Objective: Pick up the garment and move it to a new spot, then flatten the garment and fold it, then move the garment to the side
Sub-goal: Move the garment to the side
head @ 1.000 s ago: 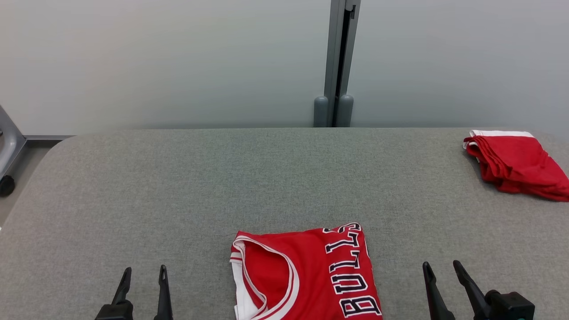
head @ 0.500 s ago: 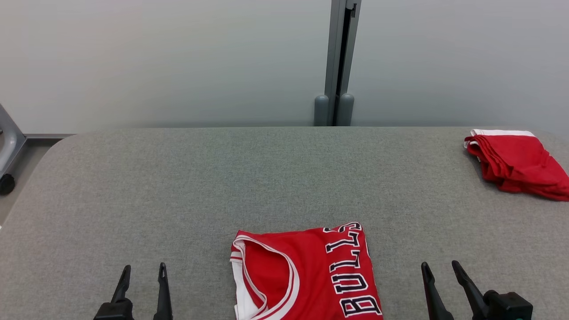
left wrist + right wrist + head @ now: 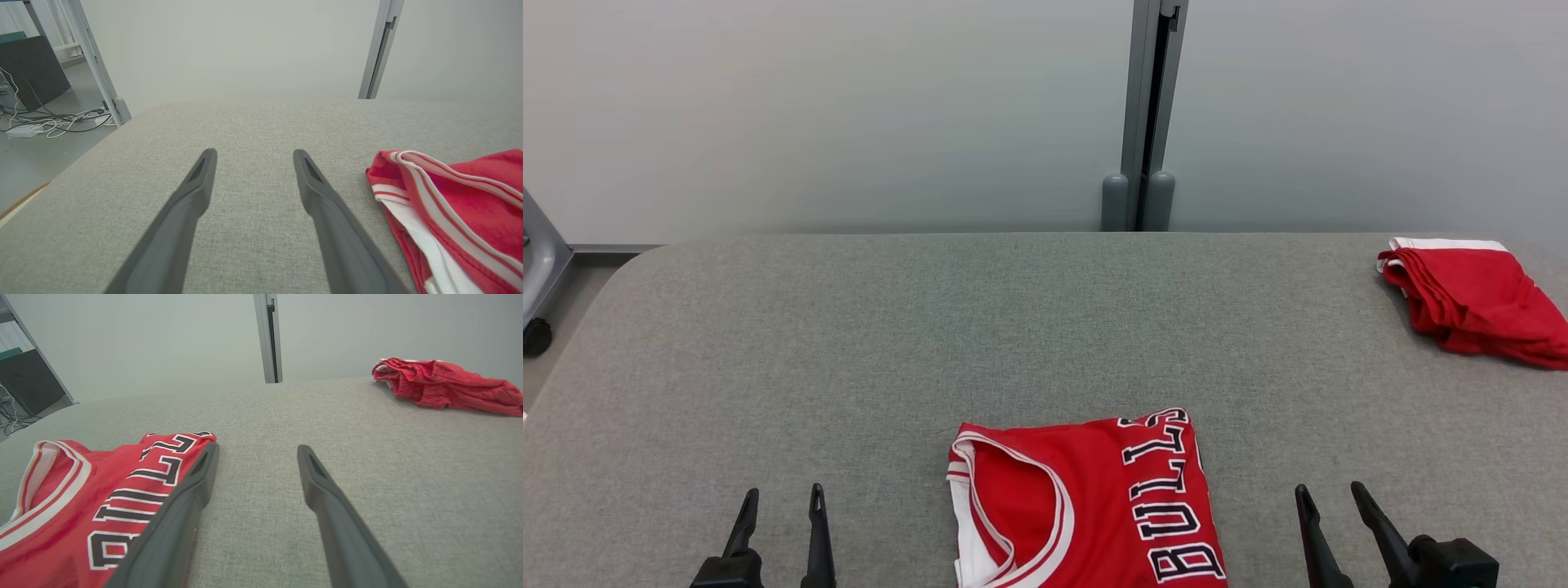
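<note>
My left gripper point(image 3: 783, 490) is released, its fingers spread with nothing between them. It hangs over bare grey cloth at the near edge of the worktop point(image 3: 1013, 327), left of the red jersey point(image 3: 1086, 498). My right gripper point(image 3: 1329, 487) is just as wide apart and empty, also at the near edge, on the jersey's right side and clear of it. The red jersey lies folded at the middle of the near edge, between the two grippers. Its white-trimmed neckline faces left and its black-and-white lettering runs along its right side. A second red garment point(image 3: 1470, 302), with a white band, lies bunched at the far right corner, well apart from the jersey.
</note>
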### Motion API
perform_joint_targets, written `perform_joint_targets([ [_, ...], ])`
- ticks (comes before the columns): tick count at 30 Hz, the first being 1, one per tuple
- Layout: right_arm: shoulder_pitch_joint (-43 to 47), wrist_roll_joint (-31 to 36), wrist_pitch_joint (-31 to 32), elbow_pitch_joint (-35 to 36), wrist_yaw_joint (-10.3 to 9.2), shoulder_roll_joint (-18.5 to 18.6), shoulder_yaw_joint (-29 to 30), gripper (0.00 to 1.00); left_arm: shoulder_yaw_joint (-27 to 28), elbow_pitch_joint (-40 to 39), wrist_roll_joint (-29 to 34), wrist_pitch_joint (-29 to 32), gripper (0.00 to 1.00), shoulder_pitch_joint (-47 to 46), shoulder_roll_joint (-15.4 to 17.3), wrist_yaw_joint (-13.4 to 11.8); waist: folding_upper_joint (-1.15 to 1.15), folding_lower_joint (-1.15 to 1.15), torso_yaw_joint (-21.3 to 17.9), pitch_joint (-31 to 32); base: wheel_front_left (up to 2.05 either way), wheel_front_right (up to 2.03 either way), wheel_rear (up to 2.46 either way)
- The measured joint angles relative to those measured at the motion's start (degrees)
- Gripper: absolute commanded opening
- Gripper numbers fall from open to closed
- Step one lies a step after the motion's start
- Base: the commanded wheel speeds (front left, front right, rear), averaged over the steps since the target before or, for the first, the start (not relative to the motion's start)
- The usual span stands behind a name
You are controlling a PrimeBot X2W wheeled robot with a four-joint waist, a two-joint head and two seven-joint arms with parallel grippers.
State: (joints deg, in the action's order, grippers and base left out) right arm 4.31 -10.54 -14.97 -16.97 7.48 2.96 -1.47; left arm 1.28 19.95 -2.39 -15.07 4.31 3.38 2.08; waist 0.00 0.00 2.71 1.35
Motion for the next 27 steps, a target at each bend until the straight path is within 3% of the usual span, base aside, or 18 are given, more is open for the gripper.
perform_joint_targets([
  [8, -0.02, 0.0, 0.0, 0.13, 0.0, -0.01, -0.22, 1.0, 0.16, -0.12, -0.13, 0.0, 1.0, -0.01, 0.03, 0.02, 0.0, 0.0, 0.24, 0.07, 0.0, 0.0, 0.0],
  [14, -3.93, -0.26, -0.01, -0.89, 0.0, -0.03, -5.47, 1.0, 0.45, -0.45, -0.15, 0.0, 1.0, -0.03, 0.09, -0.02, 0.0, 0.0, 0.19, -0.18, 0.0, 0.0, 0.0],
  [19, -9.5, -1.59, 2.52, -5.86, 0.0, -0.12, -10.92, 1.0, 0.29, -0.65, -0.15, 0.0, 1.0, -0.49, 0.05, -0.05, 0.0, 0.0, 0.46, -0.62, 0.0, 0.0, 0.0],
  [27, -15.22, -1.44, 7.95, -16.74, 0.0, -0.1, -11.89, 1.0, -0.18, -1.04, -0.52, 0.0, 1.0, -1.68, -0.09, -0.04, 0.01, 0.01, 1.81, -2.53, 0.0, 0.0, 0.0],
])
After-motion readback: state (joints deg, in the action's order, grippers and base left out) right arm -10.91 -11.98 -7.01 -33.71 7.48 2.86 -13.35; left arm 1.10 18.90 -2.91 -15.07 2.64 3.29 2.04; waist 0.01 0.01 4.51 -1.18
